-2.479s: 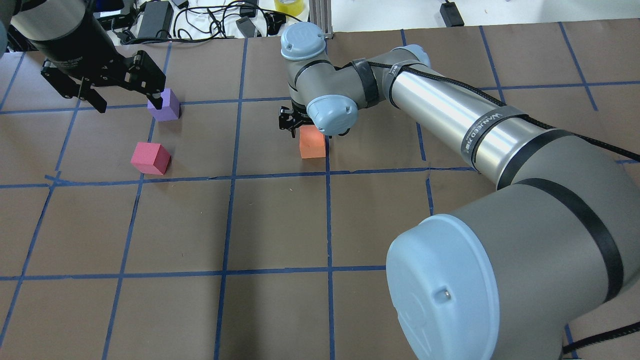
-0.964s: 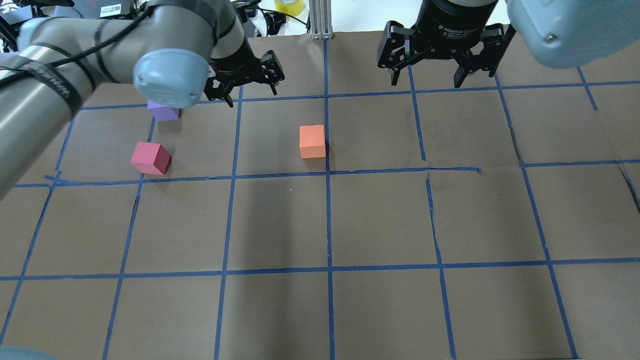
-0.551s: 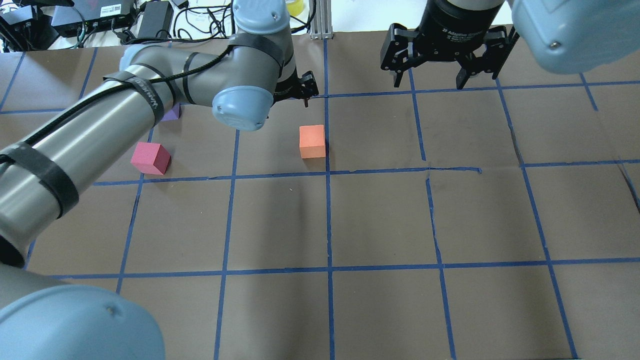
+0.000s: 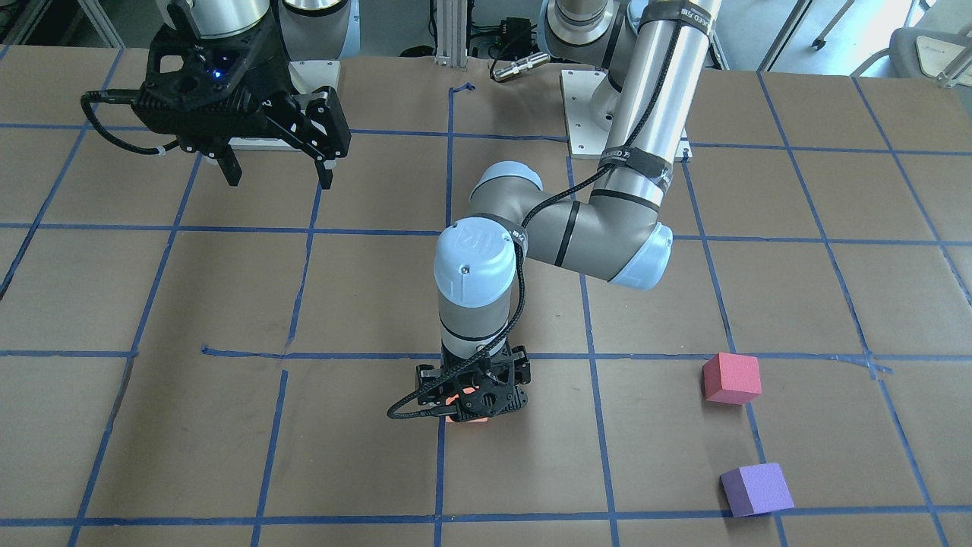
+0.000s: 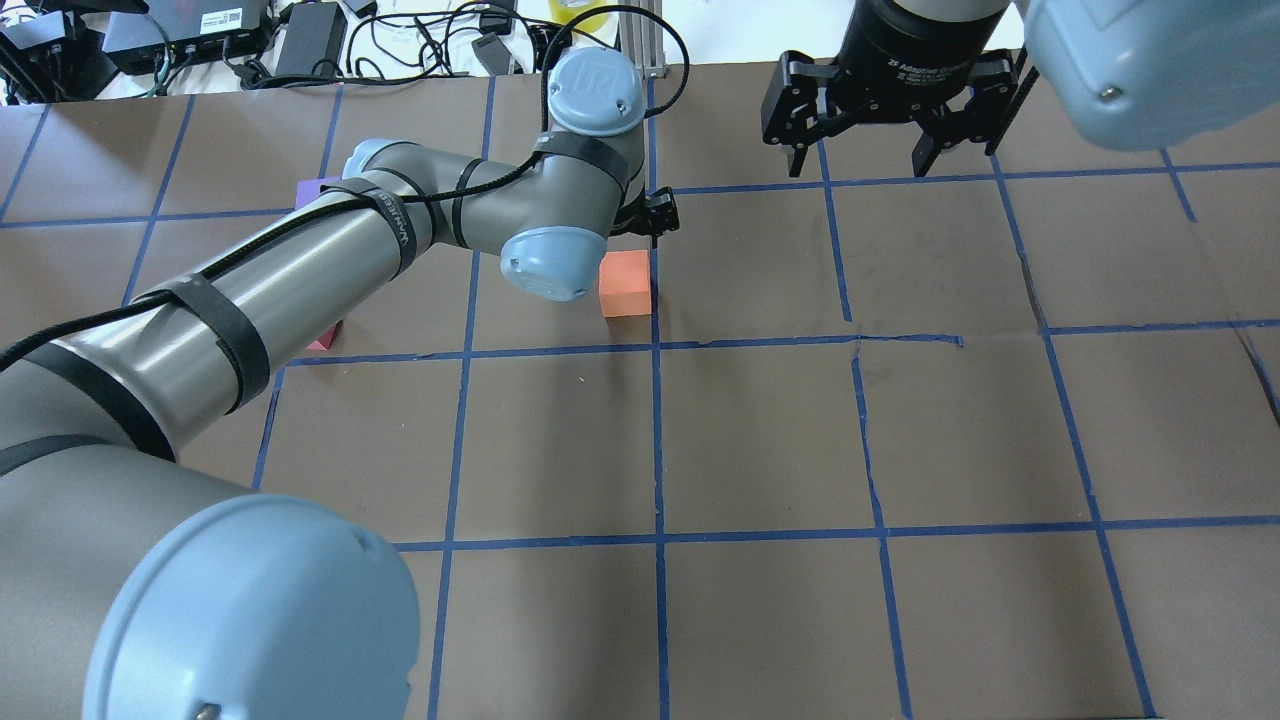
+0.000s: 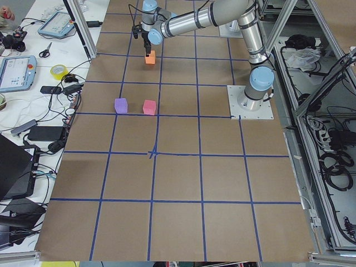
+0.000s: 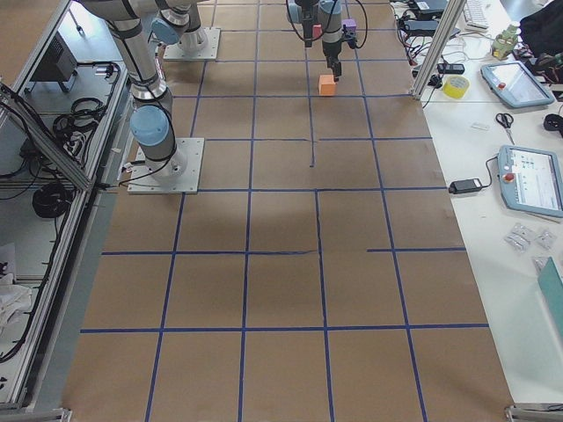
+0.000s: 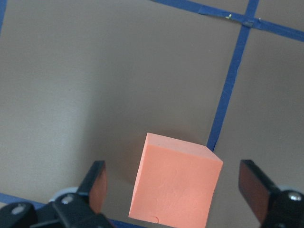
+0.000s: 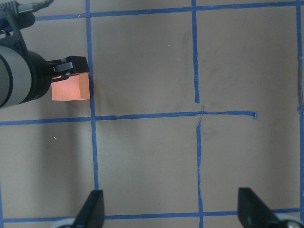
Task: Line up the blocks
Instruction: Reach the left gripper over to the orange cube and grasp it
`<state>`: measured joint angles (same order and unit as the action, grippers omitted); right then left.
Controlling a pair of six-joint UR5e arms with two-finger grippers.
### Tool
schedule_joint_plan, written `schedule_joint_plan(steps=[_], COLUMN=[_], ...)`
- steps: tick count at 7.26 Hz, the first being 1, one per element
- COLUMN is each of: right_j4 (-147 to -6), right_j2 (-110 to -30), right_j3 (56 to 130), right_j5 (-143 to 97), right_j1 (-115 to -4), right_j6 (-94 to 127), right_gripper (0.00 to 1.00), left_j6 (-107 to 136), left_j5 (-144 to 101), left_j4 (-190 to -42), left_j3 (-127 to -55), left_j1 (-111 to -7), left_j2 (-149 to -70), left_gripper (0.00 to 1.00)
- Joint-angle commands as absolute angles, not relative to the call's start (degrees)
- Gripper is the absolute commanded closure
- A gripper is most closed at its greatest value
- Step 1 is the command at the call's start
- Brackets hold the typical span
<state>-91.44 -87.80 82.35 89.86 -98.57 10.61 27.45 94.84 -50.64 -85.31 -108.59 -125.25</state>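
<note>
The orange block point(image 5: 627, 285) sits on the brown table by a blue tape line. My left gripper point(image 4: 472, 396) hangs over it, open. In the left wrist view the orange block point(image 8: 175, 187) lies between the two fingers point(image 8: 97, 183), with a gap on each side. The pinkish-red block point(image 4: 730, 377) and the purple block point(image 4: 756, 489) sit apart on the robot's left; in the overhead view my left arm hides most of both. My right gripper point(image 5: 860, 160) is open and empty, raised at the far right of the table.
The table point(image 5: 760, 440) is brown paper with a blue tape grid. Cables, power bricks and a tape roll point(image 5: 580, 12) lie beyond its far edge. The robot bases point(image 4: 585, 114) stand at its near side.
My right gripper left the orange block and pulled back up to the far right. My left arm swung right from the purple block and now hangs over the orange block. No block has moved.
</note>
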Motion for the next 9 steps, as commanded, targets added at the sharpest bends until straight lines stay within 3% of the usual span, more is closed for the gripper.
schedule_joint_plan(steps=[1, 3, 4, 5, 6, 7, 9], right_j4=[-91.49, -91.49, -91.49, -91.49, -91.49, -91.41, -91.49], right_j2=[-87.8, -87.8, -87.8, -87.8, -87.8, -87.8, -87.8], right_j3=[82.35, 82.35, 82.35, 82.35, 82.35, 82.35, 82.35], right_j5=[89.83, 89.83, 89.82, 89.82, 89.82, 89.91, 89.82], right_j1=[-98.53, -98.61, -98.61, -98.61, -98.61, -98.61, -98.61], right_j6=[9.76, 10.02, 10.11, 10.02, 10.02, 10.11, 10.2], right_gripper=[0.0, 0.0, 0.0, 0.0, 0.0, 0.0, 0.0], left_j6=[20.22, 15.76, 13.12, 13.01, 13.01, 13.01, 12.66], left_j5=[91.87, 90.97, 90.79, 91.23, 91.23, 91.23, 91.67], left_j4=[-50.01, -48.69, -48.78, -49.13, -49.13, -49.57, -54.31], left_j3=[-85.26, -85.52, -85.95, -86.04, -86.22, -86.05, -85.08], left_j1=[-108.55, -108.54, -108.46, -108.37, -107.85, -106.19, -101.71], left_j2=[-126.73, -128.14, -128.14, -127.62, -127.62, -127.01, -123.51], left_gripper=[0.0, 0.0, 0.15, 0.46, 0.59, 0.68, 0.71])
